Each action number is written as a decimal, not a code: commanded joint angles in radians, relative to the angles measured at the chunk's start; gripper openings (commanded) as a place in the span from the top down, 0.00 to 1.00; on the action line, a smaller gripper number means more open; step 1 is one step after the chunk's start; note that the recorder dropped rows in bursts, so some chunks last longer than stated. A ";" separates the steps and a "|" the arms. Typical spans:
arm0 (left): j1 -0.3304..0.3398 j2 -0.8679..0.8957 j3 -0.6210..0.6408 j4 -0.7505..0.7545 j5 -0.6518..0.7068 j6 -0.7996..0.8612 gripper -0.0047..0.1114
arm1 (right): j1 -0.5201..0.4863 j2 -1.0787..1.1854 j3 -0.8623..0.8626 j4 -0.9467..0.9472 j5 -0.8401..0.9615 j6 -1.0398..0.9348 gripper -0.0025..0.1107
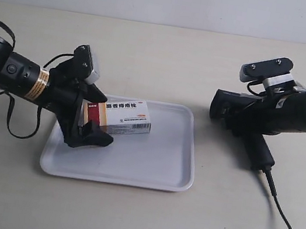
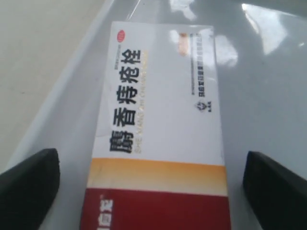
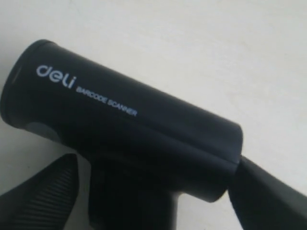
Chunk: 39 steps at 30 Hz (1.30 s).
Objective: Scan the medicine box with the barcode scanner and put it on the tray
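The medicine box (image 1: 126, 116) lies flat on the white tray (image 1: 163, 158), its red and tan end toward the arm at the exterior view's left. My left gripper (image 1: 98, 118) straddles that end and is open. In the left wrist view both fingers (image 2: 29, 187) stand clear of the box (image 2: 158, 105), with bare tray (image 2: 261, 96) showing in the gaps. The black barcode scanner (image 1: 260, 152) rests on the table at the right. My right gripper (image 1: 246, 122) is open around it. In the right wrist view one finger (image 3: 43, 196) stands off the scanner (image 3: 124, 120) and the other touches its head.
The scanner's black cable (image 1: 287, 227) trails across the table toward the front right corner. A loose black cable (image 1: 15, 120) hangs from the arm at the exterior view's left, beside the tray's left rim. The beige tabletop runs back to a pale wall.
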 commanded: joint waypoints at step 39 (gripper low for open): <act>0.000 -1.307 0.549 -0.061 0.300 -0.605 0.94 | 0.083 -1.192 0.442 0.108 0.081 0.032 0.98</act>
